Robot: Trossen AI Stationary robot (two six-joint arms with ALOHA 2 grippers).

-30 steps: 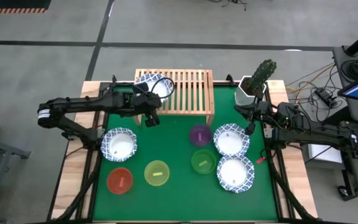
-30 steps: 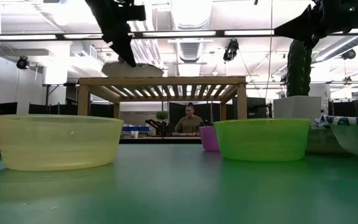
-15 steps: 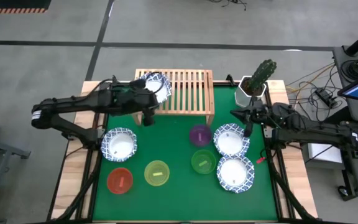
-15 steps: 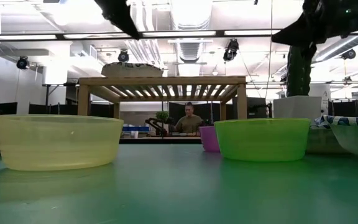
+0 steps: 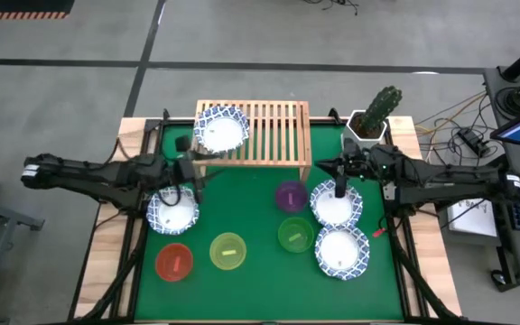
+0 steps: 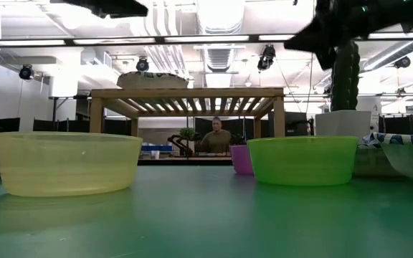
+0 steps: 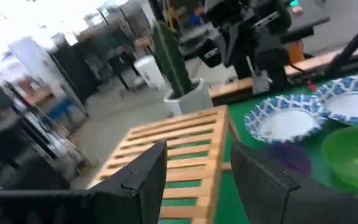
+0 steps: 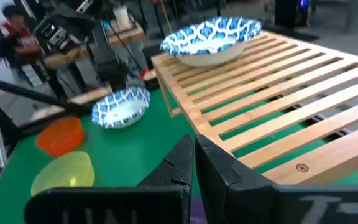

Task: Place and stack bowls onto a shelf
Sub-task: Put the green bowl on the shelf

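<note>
One white blue-rimmed bowl [image 5: 221, 131] [image 8: 211, 38] rests on its base on the left end of the light-wood shelf [image 5: 269, 135] [image 6: 186, 93]. Three more white bowls sit on the green table: one at the left [image 5: 171, 209], two at the right [image 5: 336, 203] [image 5: 341, 251]. Between them stand the purple [image 5: 291, 195], green [image 5: 295, 234], yellow [image 5: 227, 251] and red [image 5: 174, 262] bowls. My left gripper [image 5: 192, 171] [image 7: 197, 174] is open, above the table just beyond the left white bowl. My right gripper [image 5: 339, 181] [image 8: 194, 158] is shut, over the far edge of the upper right white bowl.
A white pot with a cactus [image 5: 373, 122] stands at the table's far right corner, close behind my right arm. Bare green table [image 5: 251, 194] lies between the shelf and the small bowls. A person sits in the room beyond the shelf [image 6: 216, 140].
My left gripper has drawn back from the shelf, toward the table's left and near edge, and the white bowl stays on the shelf's left end. My right gripper has moved toward the table's left, over the upper right white bowl.
</note>
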